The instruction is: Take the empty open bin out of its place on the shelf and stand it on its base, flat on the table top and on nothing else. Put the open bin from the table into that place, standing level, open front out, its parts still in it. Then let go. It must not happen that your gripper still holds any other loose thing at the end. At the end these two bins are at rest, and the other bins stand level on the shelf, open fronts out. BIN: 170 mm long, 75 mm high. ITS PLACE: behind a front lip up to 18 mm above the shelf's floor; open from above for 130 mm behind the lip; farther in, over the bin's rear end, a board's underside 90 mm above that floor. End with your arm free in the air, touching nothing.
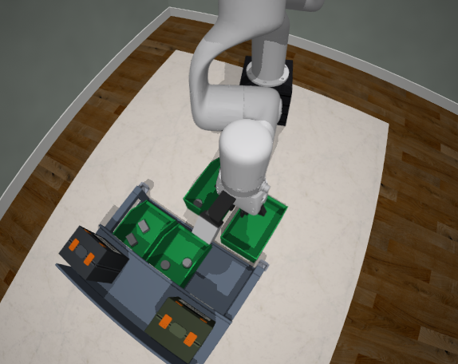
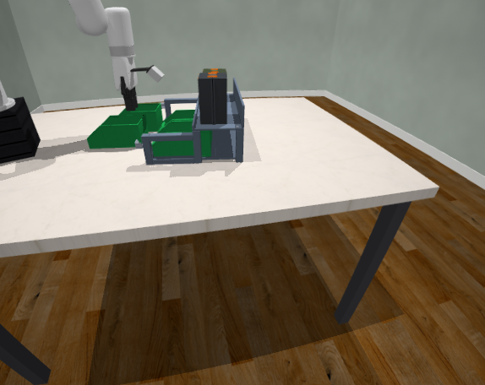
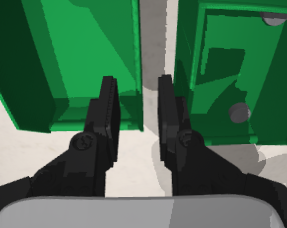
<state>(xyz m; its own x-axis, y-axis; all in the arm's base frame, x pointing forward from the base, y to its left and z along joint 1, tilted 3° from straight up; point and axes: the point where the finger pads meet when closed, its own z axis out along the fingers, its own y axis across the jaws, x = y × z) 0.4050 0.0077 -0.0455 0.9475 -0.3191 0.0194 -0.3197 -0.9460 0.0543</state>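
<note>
The empty green bin (image 1: 250,235) (image 2: 154,120) (image 3: 86,55) stands on the table in front of the shelf's right end. The green bin with grey round parts (image 1: 203,189) (image 2: 114,136) (image 3: 218,92) stands on the table beside it, a narrow gap between them. The place on the shelf (image 1: 226,275) is vacant. My gripper (image 1: 252,213) (image 2: 131,108) (image 3: 138,94) is partly open, pointing down, and holds nothing. In the wrist view its left finger is over the empty bin and its right over the gap, with that bin's side wall between them. Whether the tips reach below the rim is hard to tell.
The grey-blue shelf (image 1: 134,285) (image 2: 197,145) holds two other green bins with parts, the left bin (image 1: 155,217) and the middle bin (image 1: 186,245). On its upper board stand a black case (image 1: 106,259) (image 2: 212,101) and an olive case (image 1: 190,319).
</note>
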